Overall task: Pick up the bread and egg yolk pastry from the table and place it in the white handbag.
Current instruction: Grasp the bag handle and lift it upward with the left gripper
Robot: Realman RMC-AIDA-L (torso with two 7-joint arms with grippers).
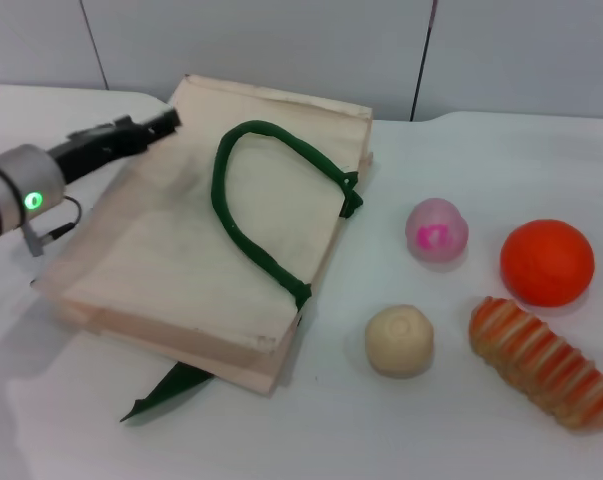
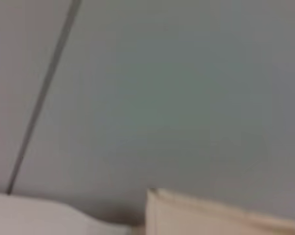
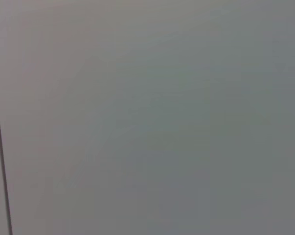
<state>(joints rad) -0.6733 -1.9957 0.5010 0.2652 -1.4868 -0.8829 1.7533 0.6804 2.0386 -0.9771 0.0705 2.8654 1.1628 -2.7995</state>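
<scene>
The white handbag (image 1: 211,250) lies flat on the table's left half, its dark green handle (image 1: 256,200) looped on top. The bread (image 1: 543,362), a tan loaf with orange-brown ridges, lies at the front right. The egg yolk pastry (image 1: 399,340), a round pale beige bun, sits to the loaf's left, close to the bag's right edge. My left gripper (image 1: 161,123) hovers over the bag's far left corner. The left wrist view shows only the bag's edge (image 2: 211,215), the wall and part of the table. My right gripper is out of view.
A round orange fruit (image 1: 546,262) and a pale ball with pink marks (image 1: 436,230) sit behind the bread and pastry. A green tab (image 1: 166,390) sticks out under the bag's front edge. The grey wall (image 1: 301,50) stands right behind the table.
</scene>
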